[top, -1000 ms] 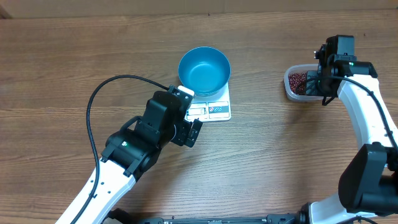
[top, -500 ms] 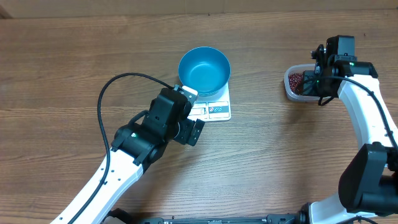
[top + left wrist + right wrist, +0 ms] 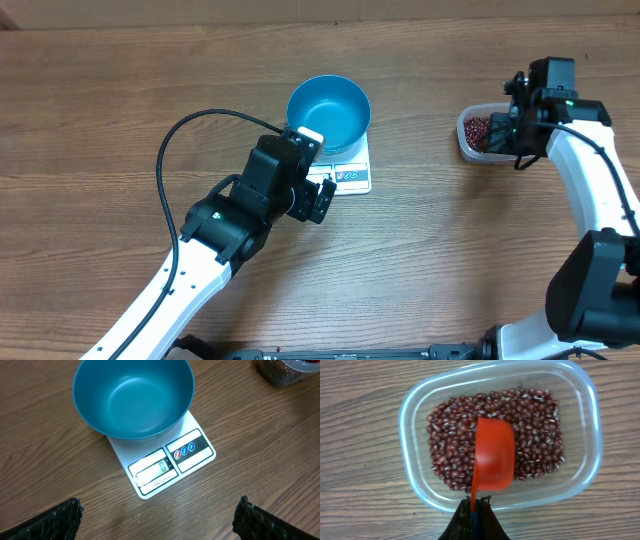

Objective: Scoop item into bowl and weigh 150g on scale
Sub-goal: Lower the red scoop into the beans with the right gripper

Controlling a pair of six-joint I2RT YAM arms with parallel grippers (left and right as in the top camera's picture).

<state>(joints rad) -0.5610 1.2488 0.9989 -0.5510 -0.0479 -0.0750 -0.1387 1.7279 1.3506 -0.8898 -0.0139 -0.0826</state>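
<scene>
The blue bowl (image 3: 329, 113) (image 3: 133, 397) stands empty on the white scale (image 3: 352, 178) (image 3: 170, 462), whose display and buttons face my left gripper. That left gripper (image 3: 318, 200) (image 3: 159, 512) hovers open just short of the scale's front edge, with nothing between its fingers. Dark red-brown beans, the item (image 3: 450, 455) (image 3: 479, 129), fill a clear plastic tub (image 3: 405, 460). My right gripper (image 3: 474, 507) (image 3: 507, 135) is shut on the handle of an orange-red scoop (image 3: 494, 455), whose cup sits over the beans.
Bare wooden table lies around the scale and the tub (image 3: 466, 148). A black cable (image 3: 165, 160) loops from the left arm over the table to the left of the bowl.
The left arm has moved up and right, bringing its open gripper closer to the scale. The right gripper and scoop have stayed over the tub.
</scene>
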